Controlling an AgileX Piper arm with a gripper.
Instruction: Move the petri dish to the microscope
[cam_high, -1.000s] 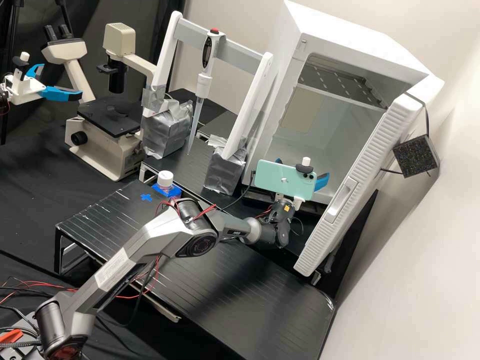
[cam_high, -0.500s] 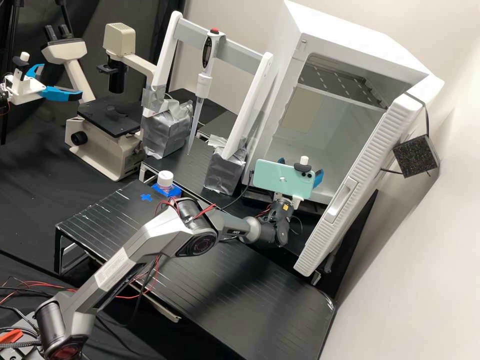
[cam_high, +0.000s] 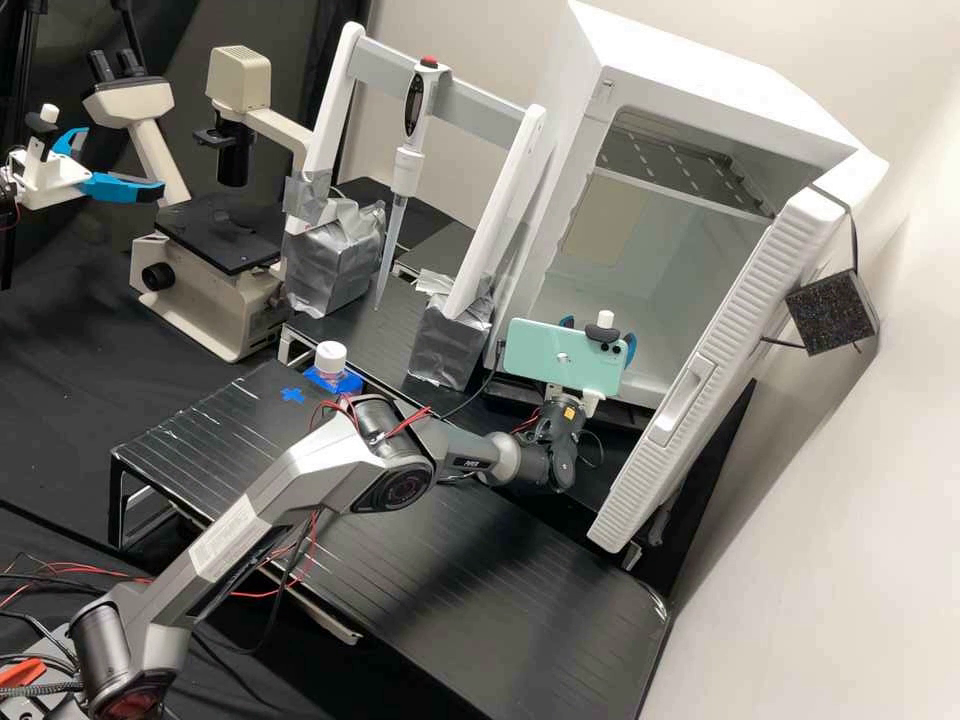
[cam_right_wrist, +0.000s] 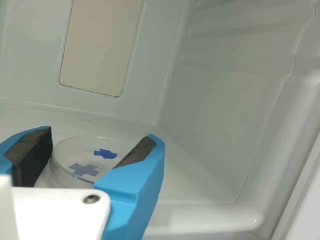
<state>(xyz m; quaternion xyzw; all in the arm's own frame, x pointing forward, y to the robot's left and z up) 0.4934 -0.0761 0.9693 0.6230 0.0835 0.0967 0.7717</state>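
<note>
High view. One microscope (cam_high: 216, 240), far left, its black stage well apart from my tool (cam_high: 599, 335). One white cabinet (cam_high: 690, 60), far right, door (cam_high: 715, 385) standing open. My tool, low at the cabinet's mouth, behind the pale green phone (cam_high: 562, 358) on my wrist. One bottle (cam_high: 331, 357), white cap, upright on the bench (cam_high: 520, 600), between microscope and cabinet. One pipette (cam_high: 408, 165), hanging tip down from its frame, far side.

Wrist view. One petri dish (cam_right_wrist: 91, 156), round, clear, lying flat on the cabinet floor (cam_right_wrist: 185, 185), inside, near the cabinet's side wall (cam_right_wrist: 225, 90). Blue crosses, two, seen at or through it. My tool: closed about the dish, blue fingers (cam_right_wrist: 137, 182) one on either side; whether the dark pads bear on the wall of the dish I cannot tell, and I claim no firm grip.

Handling notes, by my judgement. Light; stiff, thin and brittle; smooth, so apt to slip. Best hold: across opposite sides, low enough to take the base along with any lid. Pressure: modest, even. Carriage: level, out past the door frame, then to the stage.
</note>
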